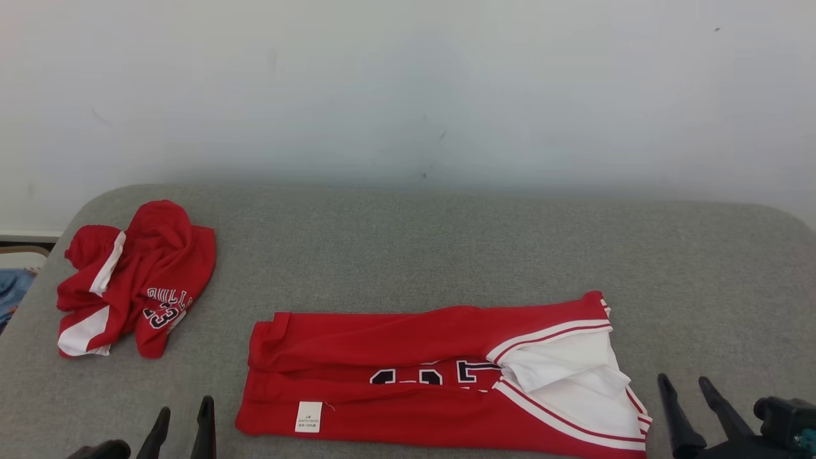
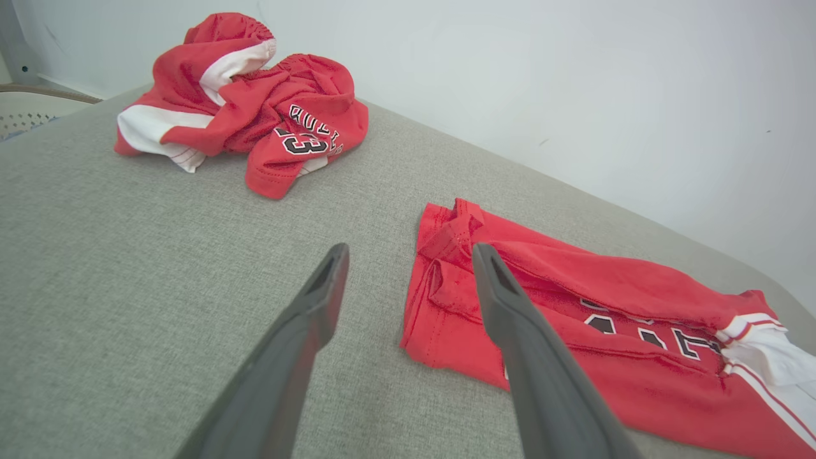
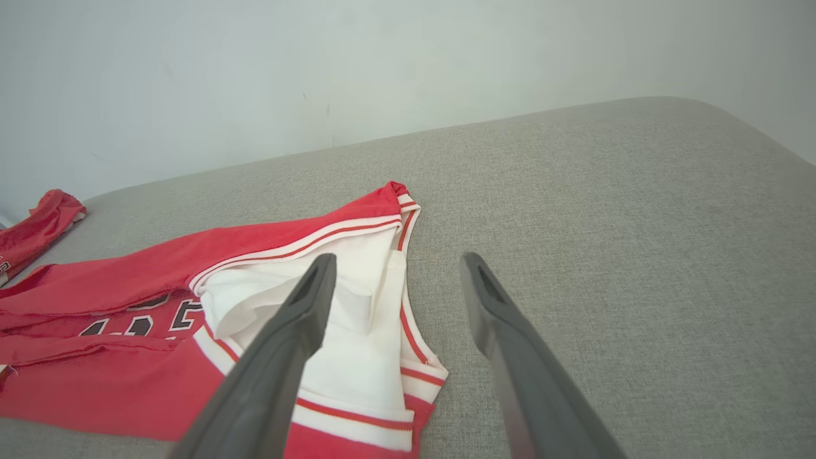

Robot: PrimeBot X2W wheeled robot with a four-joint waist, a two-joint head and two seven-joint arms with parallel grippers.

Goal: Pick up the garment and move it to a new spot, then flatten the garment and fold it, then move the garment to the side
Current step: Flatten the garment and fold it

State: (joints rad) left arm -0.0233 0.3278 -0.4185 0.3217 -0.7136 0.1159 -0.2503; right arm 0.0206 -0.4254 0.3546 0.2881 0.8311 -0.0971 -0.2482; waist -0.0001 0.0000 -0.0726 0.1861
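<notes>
garment (image 1: 414,382) lies folded, white tag (image 1: 309,417) unreadable; crumpled jersey (image 1: 137,280) reads "bulls 23"; left tool (image 1: 185,406) and right tool (image 1: 683,379) released

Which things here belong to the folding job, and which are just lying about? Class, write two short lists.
Job in hand: half-folded red jersey; left pincer and right pincer, both open; grey padded surface.

Probably just lying about: crumpled red garment at the far left; blue cloth beyond the left edge; white wall.

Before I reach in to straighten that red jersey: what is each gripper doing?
Left gripper: open, holding nothing.
Right gripper: open, holding nothing.
</notes>
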